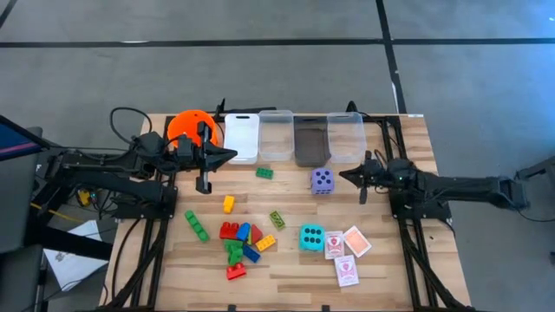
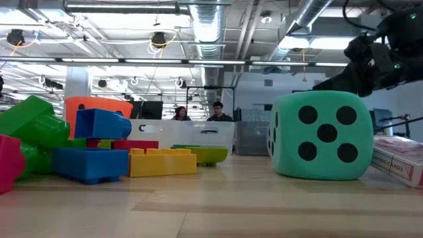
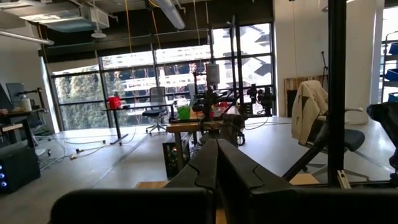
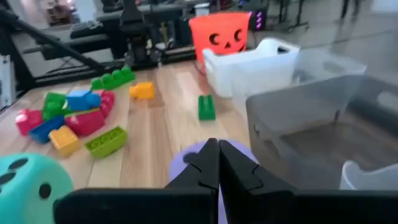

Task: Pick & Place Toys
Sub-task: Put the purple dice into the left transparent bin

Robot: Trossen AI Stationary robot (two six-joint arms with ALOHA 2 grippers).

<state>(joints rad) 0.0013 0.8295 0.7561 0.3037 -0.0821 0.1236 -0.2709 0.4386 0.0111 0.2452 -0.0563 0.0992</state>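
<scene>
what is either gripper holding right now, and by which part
Nothing is held. The left gripper is shut on air near the orange bucket; the right gripper is shut and empty beside the purple die.

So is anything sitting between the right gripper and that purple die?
Nothing visible. In the high view the right gripper sits beside the purple die with only bare table between them, jaws shut. The right wrist view shows the die just past its fingertips.
</scene>
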